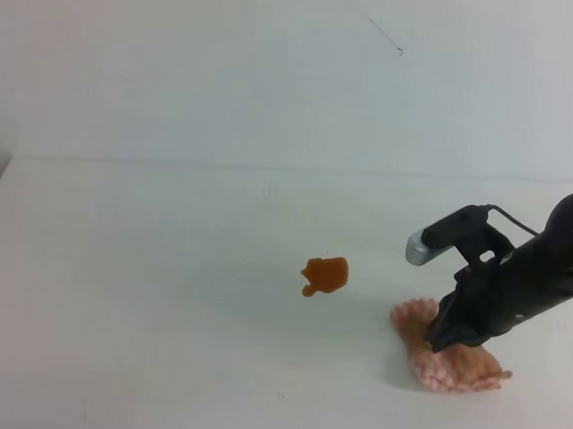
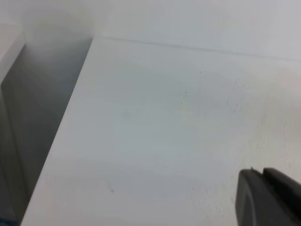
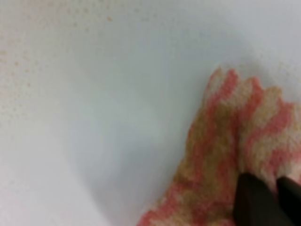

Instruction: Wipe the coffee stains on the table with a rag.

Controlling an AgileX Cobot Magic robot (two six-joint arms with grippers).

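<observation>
— What kind of place is this?
— It looks like a robot test bench. A plain white table (image 1: 159,294) fills the lower part of the high view, a bare white wall (image 1: 230,59) stands behind, and a black robot arm (image 1: 532,271) reaches in at right.

Count: 1 coffee stain (image 1: 324,275), 1 rag (image 1: 446,366), 1 white table (image 1: 157,314), 1 robot arm (image 1: 532,276) in high view, w/ 1 silver wrist cam (image 1: 435,243).
</observation>
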